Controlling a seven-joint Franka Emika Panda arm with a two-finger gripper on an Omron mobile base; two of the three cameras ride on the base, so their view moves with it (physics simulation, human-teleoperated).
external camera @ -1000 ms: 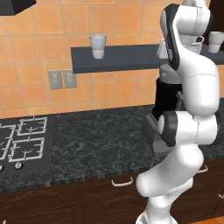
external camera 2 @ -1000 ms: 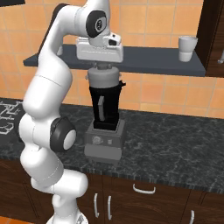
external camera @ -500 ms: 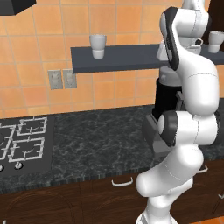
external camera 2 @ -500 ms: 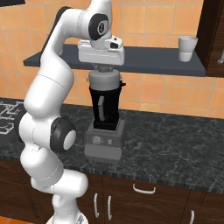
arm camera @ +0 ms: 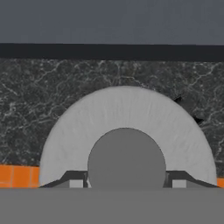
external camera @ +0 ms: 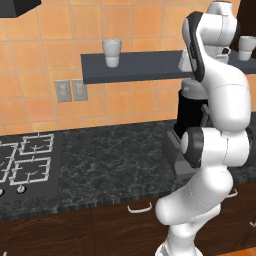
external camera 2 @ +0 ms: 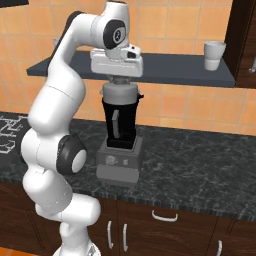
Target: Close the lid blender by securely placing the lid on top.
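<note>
counter (external camera 2: 200,160): blender (external camera 2: 119,150), hob (external camera: 22,160) | shelf (external camera 2: 165,70): cups (external camera 2: 213,55)

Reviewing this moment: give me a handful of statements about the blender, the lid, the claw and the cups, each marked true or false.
1. The lid sits atop the blender jar. True.
2. The claw is directly above the lid, its fingers either side of the lid's knob. True.
3. The blender lies on its side on the counter. False: it stands upright on its grey base.
4. A white cup stands on the wall shelf. True.
5. The lid rests on the stove burners. False: it is on the jar, away from the stove.
</note>
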